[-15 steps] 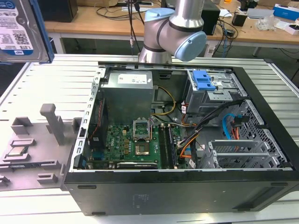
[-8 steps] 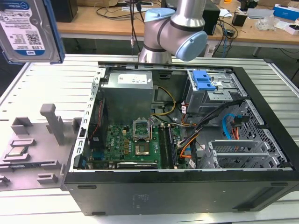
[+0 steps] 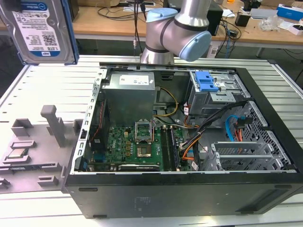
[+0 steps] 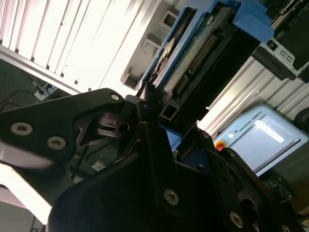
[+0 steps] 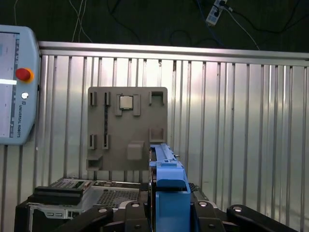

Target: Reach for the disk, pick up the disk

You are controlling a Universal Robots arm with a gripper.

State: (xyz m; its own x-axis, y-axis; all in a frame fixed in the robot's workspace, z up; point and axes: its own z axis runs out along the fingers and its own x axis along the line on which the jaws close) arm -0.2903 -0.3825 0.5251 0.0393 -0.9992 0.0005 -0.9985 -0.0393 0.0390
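Observation:
The disk (image 3: 40,30), silver with a white-and-blue label and a blue frame, hangs high above the ribbed table at the exterior view's left, its label facing the camera. In the first wrist view the disk (image 5: 166,169) is seen edge-on, its blue frame clamped between the black fingers of my gripper (image 5: 169,217). The second wrist view shows the disk (image 4: 193,48) from its circuit-board side, sticking out from my gripper (image 4: 154,111), which is shut on it.
An open computer case (image 3: 165,189) lies on the table, with a blue latch (image 3: 207,81) on its drive bay. A grey fixture plate (image 5: 128,128) below the disk carries a small silver chip (image 5: 126,102). A teach pendant (image 5: 14,87) lies at the edge of the table.

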